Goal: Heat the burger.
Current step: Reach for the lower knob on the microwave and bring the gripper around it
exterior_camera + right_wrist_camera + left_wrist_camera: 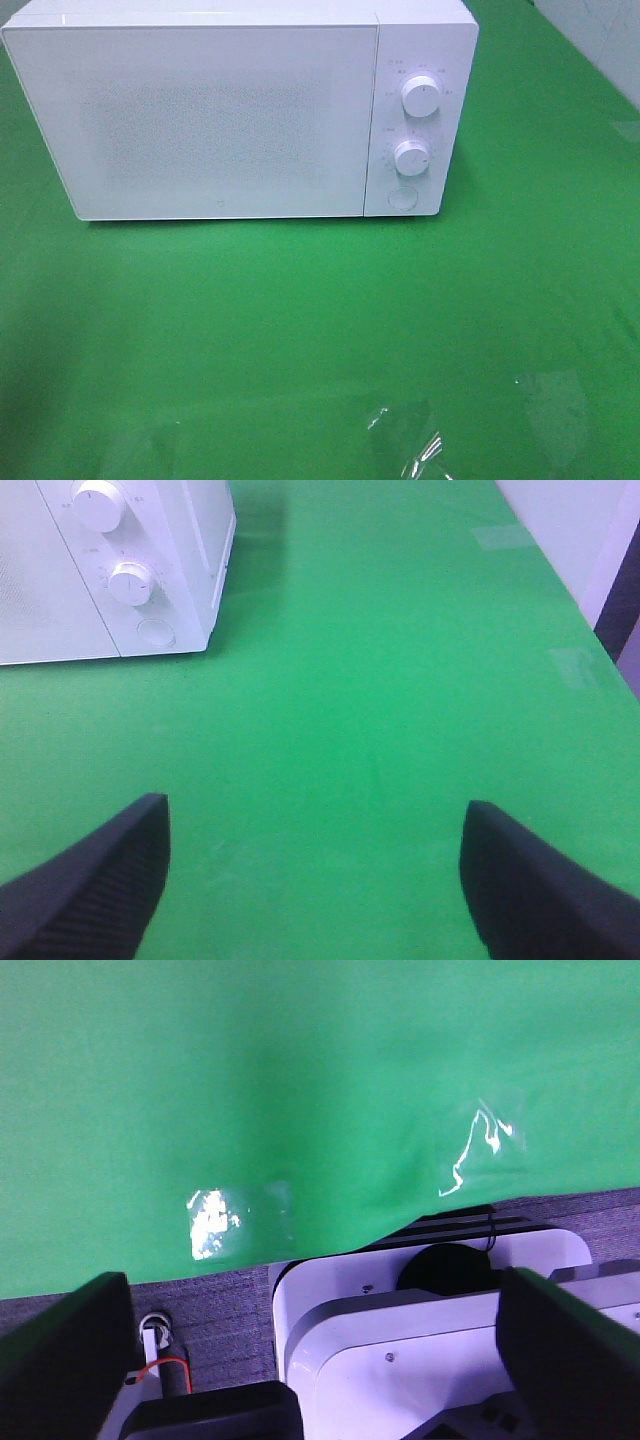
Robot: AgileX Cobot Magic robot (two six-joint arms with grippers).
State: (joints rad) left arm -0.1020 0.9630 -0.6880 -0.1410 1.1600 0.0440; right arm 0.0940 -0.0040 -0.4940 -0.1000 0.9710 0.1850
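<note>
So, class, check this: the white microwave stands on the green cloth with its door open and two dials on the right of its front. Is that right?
No: the exterior high view shows the microwave with its door shut, not open. The rest holds: it stands on the green cloth, upper dial and lower dial on the right of its front.

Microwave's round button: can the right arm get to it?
Probably yes. Only green cloth lies between the open, empty right gripper and the round button on the microwave front, so nothing seems to block the way.
</note>
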